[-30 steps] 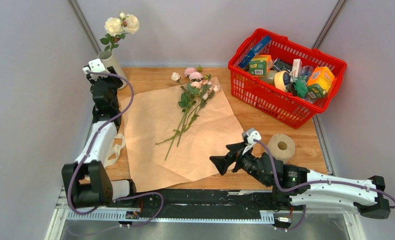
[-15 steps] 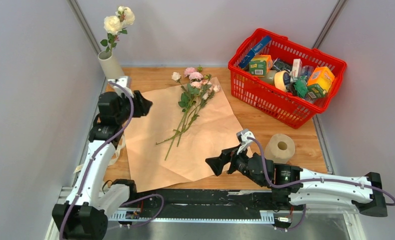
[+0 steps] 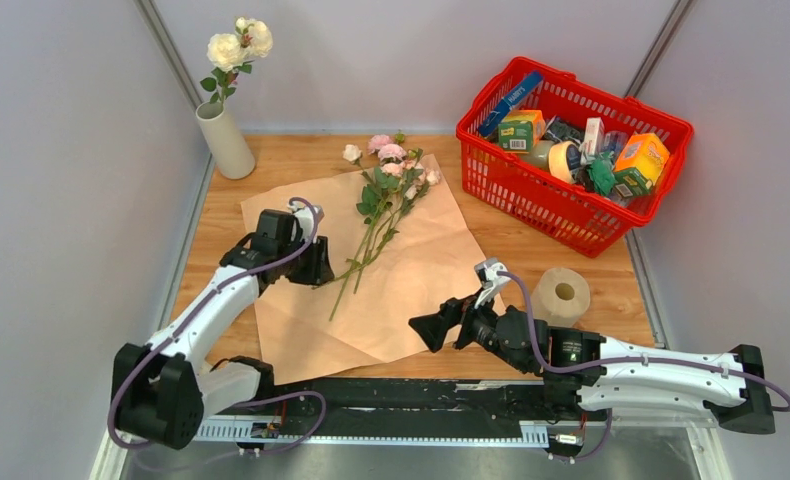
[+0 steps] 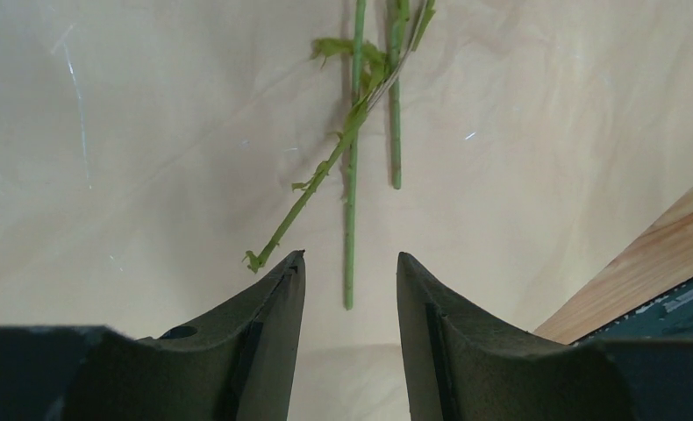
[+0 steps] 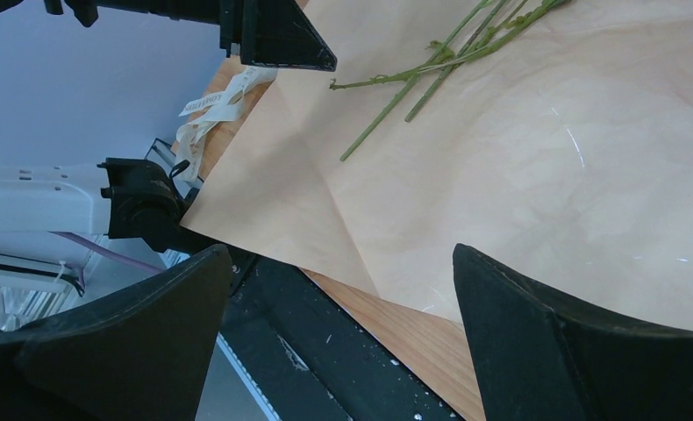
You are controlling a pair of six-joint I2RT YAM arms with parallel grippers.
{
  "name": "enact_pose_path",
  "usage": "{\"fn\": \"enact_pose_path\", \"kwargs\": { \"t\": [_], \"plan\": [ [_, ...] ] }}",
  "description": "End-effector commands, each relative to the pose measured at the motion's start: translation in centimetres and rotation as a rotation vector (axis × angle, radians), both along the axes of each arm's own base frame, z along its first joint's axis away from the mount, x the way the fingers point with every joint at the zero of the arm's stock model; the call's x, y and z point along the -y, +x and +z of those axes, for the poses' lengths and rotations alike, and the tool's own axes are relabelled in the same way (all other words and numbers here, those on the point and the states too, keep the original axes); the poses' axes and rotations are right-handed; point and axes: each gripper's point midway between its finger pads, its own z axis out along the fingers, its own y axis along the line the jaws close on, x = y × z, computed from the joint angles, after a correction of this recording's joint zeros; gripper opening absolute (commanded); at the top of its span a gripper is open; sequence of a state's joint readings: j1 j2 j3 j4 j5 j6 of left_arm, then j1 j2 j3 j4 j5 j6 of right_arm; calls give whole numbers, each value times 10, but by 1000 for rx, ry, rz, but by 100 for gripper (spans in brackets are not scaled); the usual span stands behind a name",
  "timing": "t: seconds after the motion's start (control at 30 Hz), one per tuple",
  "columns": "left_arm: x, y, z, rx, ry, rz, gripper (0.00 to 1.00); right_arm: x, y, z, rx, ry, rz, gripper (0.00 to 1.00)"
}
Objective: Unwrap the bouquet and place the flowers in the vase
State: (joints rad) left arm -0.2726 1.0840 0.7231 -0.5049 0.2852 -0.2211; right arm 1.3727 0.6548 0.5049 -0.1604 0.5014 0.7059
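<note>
I'm hovering the left claw [image 4: 347,260] released, nothing between its jaws, right at the stem ends of the flowers [image 3: 376,215], which are lying on the flat paper [image 3: 421,270] at frame centre. I'm hanging the right claw [image 5: 340,254] wide apart, empty, lower centre. The vase [image 3: 223,140] is standing upper left, with cream roses [image 3: 239,45] sticking out.

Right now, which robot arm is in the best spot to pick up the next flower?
Left. The left gripper, open, hovers right at the stem ends of the flowers on the paper. The right gripper, open too, is farther off, near the paper's front edge.
</note>
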Motion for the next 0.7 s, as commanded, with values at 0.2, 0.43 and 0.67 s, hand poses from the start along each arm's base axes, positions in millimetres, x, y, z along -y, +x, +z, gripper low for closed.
{"fn": "enact_pose_path", "kwargs": {
  "t": [0.2,0.43,0.67],
  "plan": [
    [-3,11,-41,-230,208,-139,51,-5,-6,28,-28,110,25,100],
    [12,8,-48,-249,164,-197,51,-4,-5,27,-25,110,16,100],
    [12,4,-56,-285,160,-202,51,-5,-4,32,-19,121,19,100]
  ]
}}
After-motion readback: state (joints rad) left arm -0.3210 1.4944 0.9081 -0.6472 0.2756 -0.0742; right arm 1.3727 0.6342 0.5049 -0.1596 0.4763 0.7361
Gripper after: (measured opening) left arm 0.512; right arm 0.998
